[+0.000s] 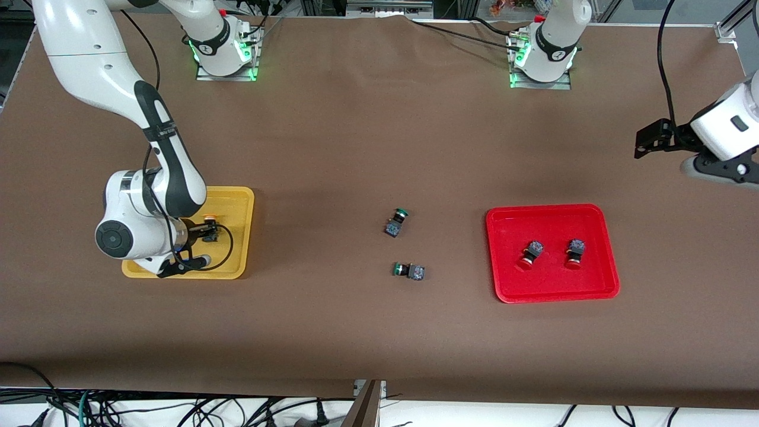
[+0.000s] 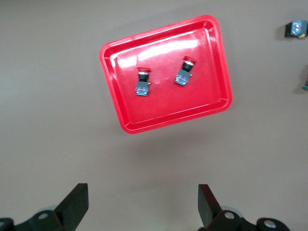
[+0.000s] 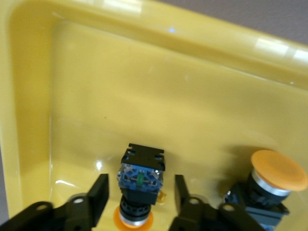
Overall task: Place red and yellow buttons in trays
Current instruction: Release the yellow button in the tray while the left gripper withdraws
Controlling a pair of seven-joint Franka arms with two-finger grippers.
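Observation:
My right gripper (image 1: 203,235) (image 3: 140,186) is low in the yellow tray (image 1: 238,198) (image 3: 96,96). Its fingers are open, one on each side of a yellow button (image 3: 140,175) that lies on its side on the tray floor, with a gap on both sides. A second yellow button (image 3: 272,185) (image 1: 209,220) lies beside it in the same tray. Two red buttons (image 1: 529,255) (image 1: 574,253) (image 2: 142,83) (image 2: 184,72) lie in the red tray (image 1: 593,284) (image 2: 168,113). My left gripper (image 1: 720,171) (image 2: 143,195) waits open and empty, high over the table at the left arm's end.
Two green-capped switches (image 1: 396,222) (image 1: 409,271) lie on the brown table between the two trays, one nearer the front camera than the other. They also show at the edge of the left wrist view (image 2: 296,29) (image 2: 305,82).

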